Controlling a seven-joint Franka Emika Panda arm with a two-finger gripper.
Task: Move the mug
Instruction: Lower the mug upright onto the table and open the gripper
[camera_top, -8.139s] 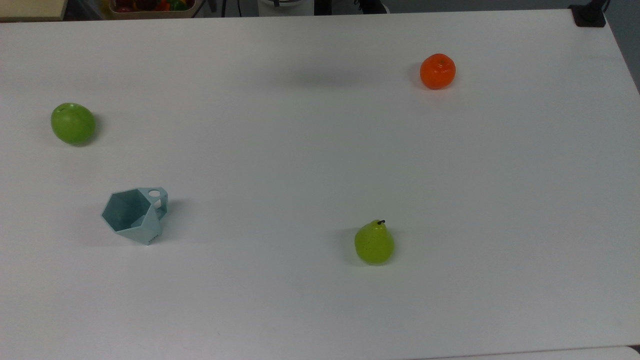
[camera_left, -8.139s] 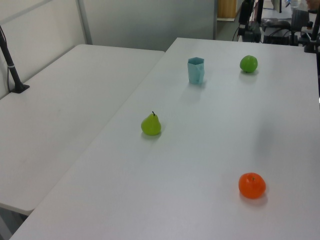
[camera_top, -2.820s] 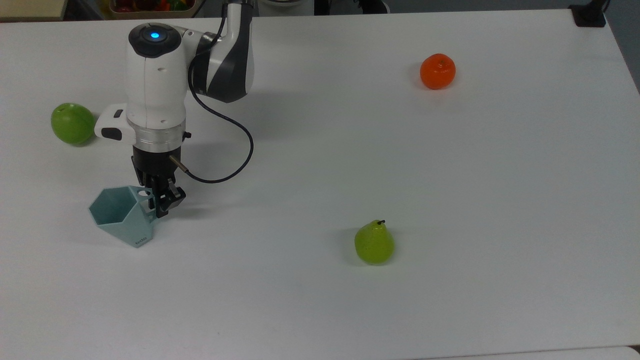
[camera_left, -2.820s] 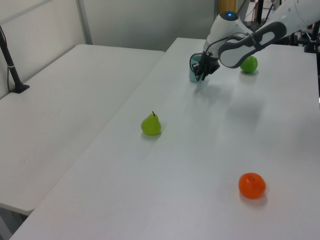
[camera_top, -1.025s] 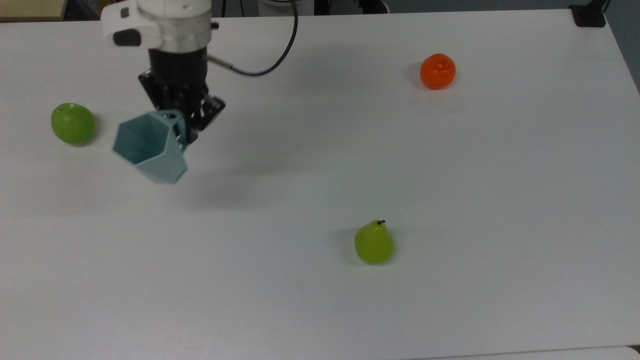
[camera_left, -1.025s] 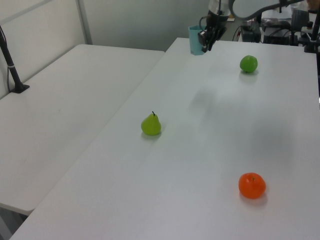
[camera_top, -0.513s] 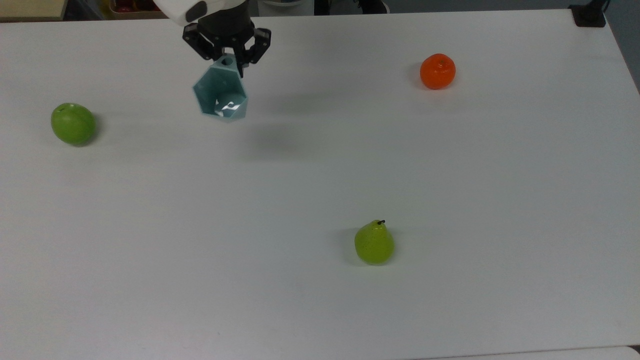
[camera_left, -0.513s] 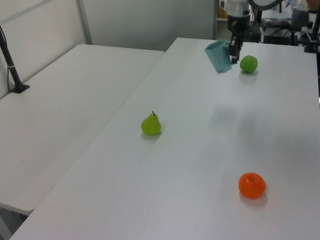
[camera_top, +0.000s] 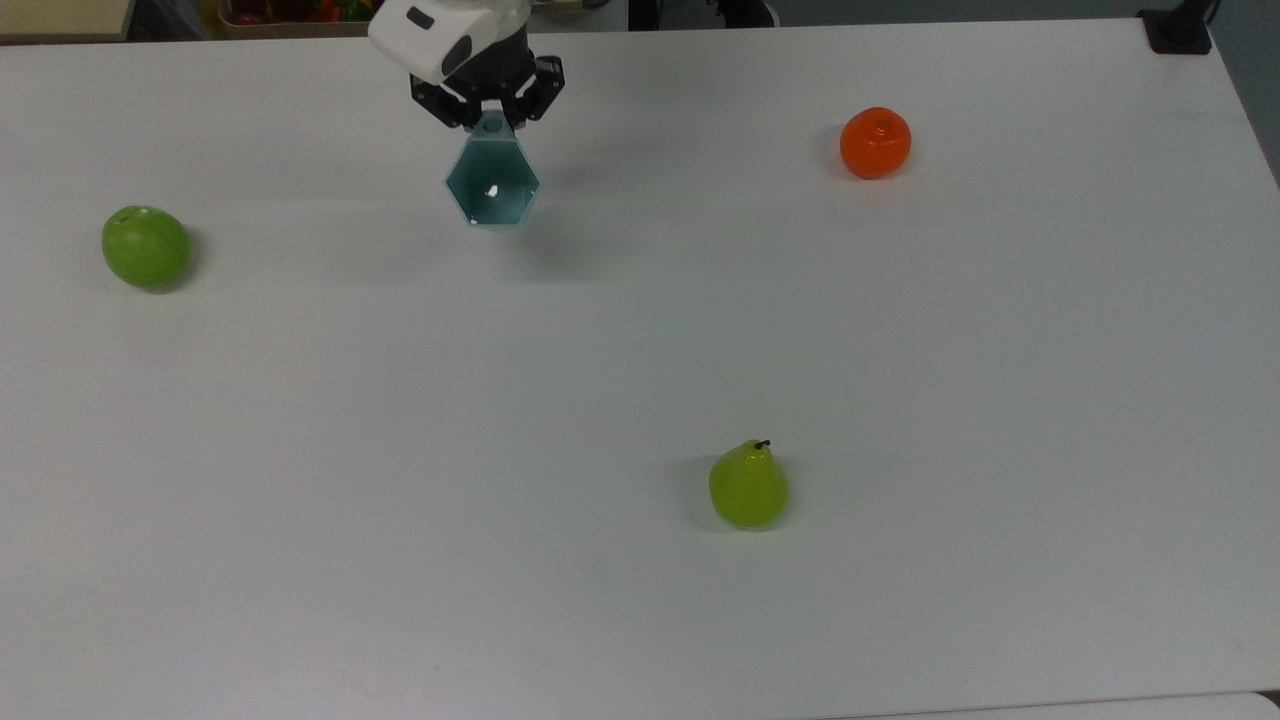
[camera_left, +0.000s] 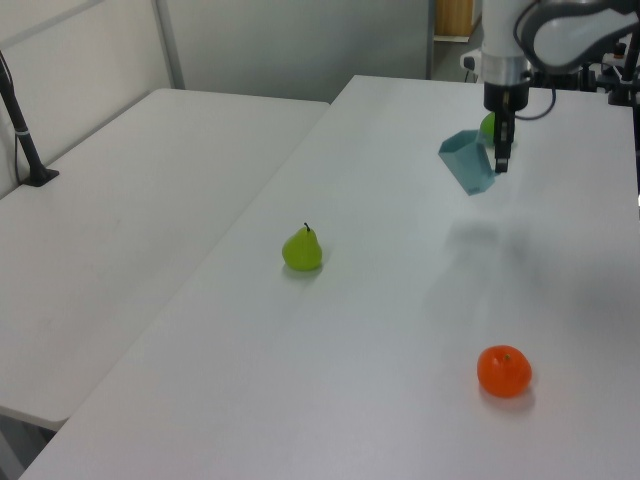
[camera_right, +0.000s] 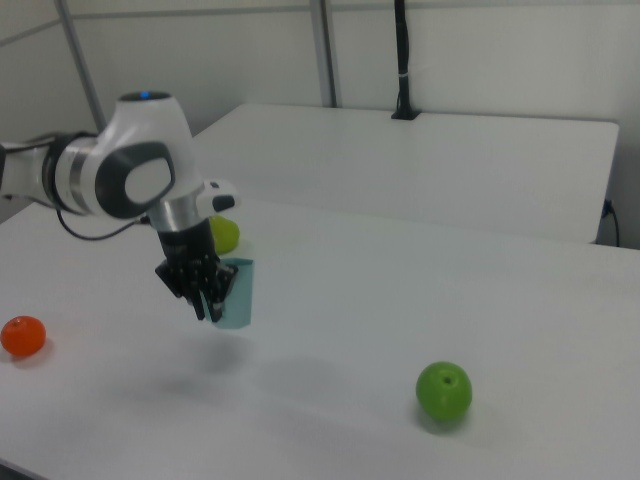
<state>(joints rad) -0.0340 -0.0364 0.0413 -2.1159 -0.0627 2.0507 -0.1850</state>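
The pale blue-teal faceted mug (camera_top: 492, 189) (camera_left: 467, 162) (camera_right: 237, 291) hangs in the air above the white table (camera_top: 640, 350), tilted, its hexagonal mouth facing the top camera. My gripper (camera_top: 490, 122) (camera_left: 503, 152) (camera_right: 209, 298) is shut on the mug's flat handle, near the far edge of the table in the top view. The mug's shadow falls on the table just below it.
A green apple (camera_top: 146, 247) (camera_right: 443, 391) lies at the top view's left, an orange (camera_top: 875, 143) (camera_left: 504, 370) (camera_right: 22, 336) at its upper right, and a pear (camera_top: 748, 485) (camera_left: 302, 249) in the lower middle. A second white table (camera_left: 110, 220) adjoins in the left view.
The gripper carried the mug from the top view's left up off the table, then rightward; in the last half second it lowered the mug toward the table.
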